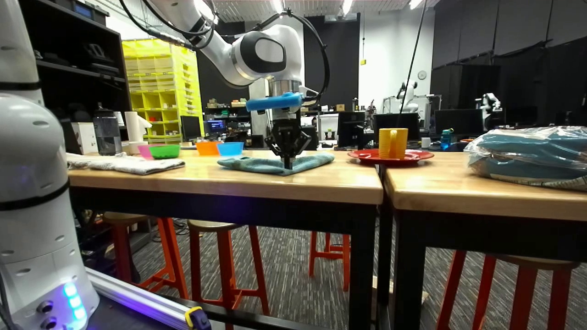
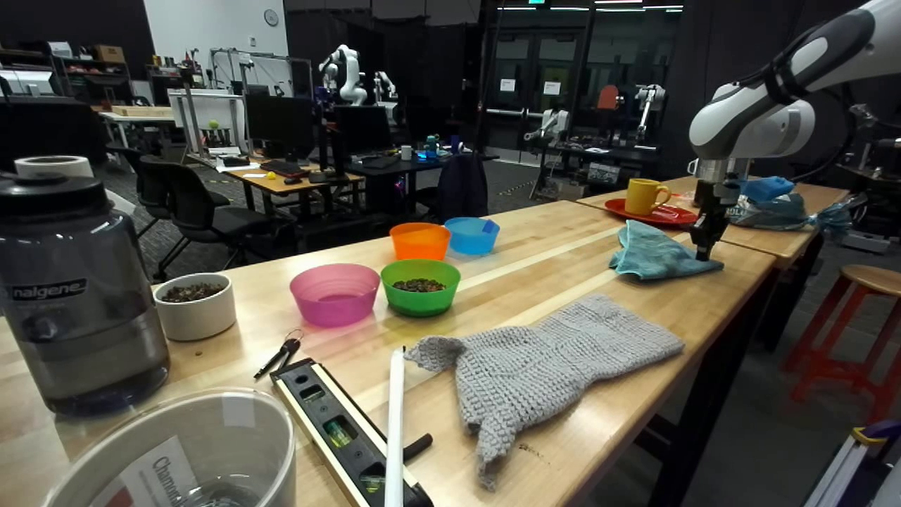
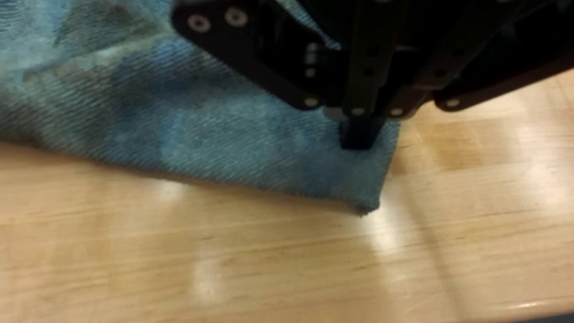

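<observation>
A blue-green cloth (image 1: 257,166) lies loosely folded on the wooden table, close to its front edge. It also shows in an exterior view (image 2: 651,255), where its far part rises in a crumpled fold. My gripper (image 1: 288,163) points straight down at the cloth's front corner, with its fingers together in one narrow tip. The same gripper shows in an exterior view (image 2: 702,252). In the wrist view, the fingertips (image 3: 357,134) rest on or just over the cloth (image 3: 251,143) beside its corner. The cloth looks flat around the tip; whether any of it is pinched is hidden.
A yellow mug (image 2: 640,197) stands on a red plate (image 2: 616,206) across the table joint. A bagged blue bundle (image 1: 527,158) lies beyond. Pink (image 2: 334,292), green (image 2: 421,299), orange (image 2: 420,241) and blue (image 2: 471,236) bowls and a grey knit cloth (image 2: 556,359) are on the table.
</observation>
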Tool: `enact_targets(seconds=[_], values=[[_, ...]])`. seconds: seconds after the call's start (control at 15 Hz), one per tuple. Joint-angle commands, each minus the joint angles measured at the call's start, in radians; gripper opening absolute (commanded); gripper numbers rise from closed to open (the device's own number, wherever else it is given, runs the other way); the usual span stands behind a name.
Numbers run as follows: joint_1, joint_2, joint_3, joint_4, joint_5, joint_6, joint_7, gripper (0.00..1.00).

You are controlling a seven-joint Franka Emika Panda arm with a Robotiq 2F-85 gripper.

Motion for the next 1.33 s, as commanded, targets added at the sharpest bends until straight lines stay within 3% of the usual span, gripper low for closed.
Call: enact_targets(seconds=[0.0,0.07,0.27,0.8,1.27], values=[[-0.002,-0.043,0.001,-0.027,-0.016,0.000,-0.041,0.26],[0.002,-0.052,0.005,-0.030,-0.014,0.004,-0.041,0.27],[0.017,-0.090,0.025,-0.050,-0.030,0.020,-0.021,0.43],[0.076,-0.273,0.113,-0.227,-0.105,0.076,0.085,0.98],[0.158,-0.421,0.218,-0.372,-0.149,0.122,0.200,1.00]])
